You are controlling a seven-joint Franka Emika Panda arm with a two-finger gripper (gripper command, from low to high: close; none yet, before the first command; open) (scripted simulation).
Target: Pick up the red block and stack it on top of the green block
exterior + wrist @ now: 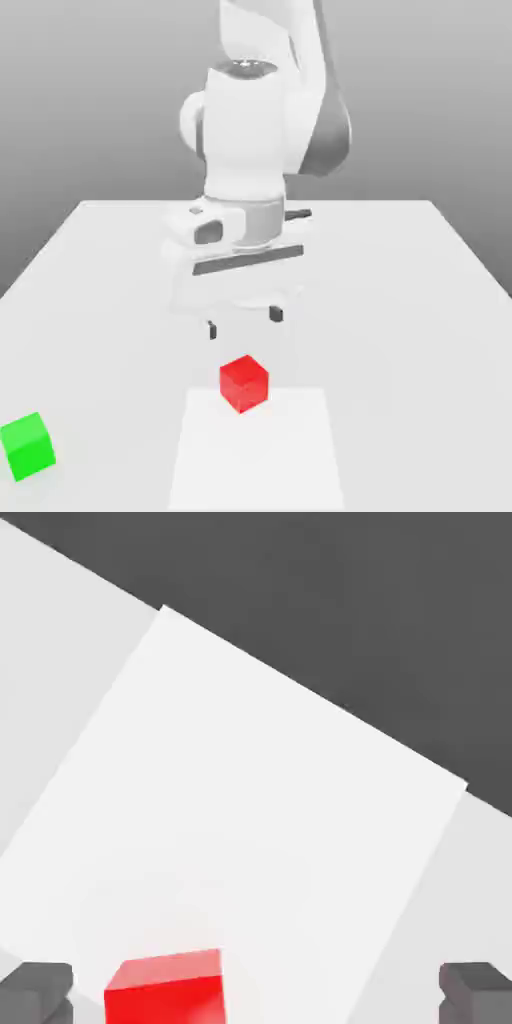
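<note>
The red block (244,382) rests on the white table at the near-middle, on the far edge of a brighter white patch. My gripper (244,322) hangs just above and behind it, open, with nothing between its dark fingertips (212,329). In the hand view the red block (167,988) lies between the two dark fingertips (38,990), closer to one of them than to the other. The green block (27,446) sits on the table at the near corner on the exterior view's left, far from the gripper.
The white table (400,300) stretches wide around both blocks. A brighter white rectangular patch (258,450) lies flat at the near-middle. The arm's bulky white body (250,150) rises behind the gripper. Beyond the table edge the floor (350,602) is dark grey.
</note>
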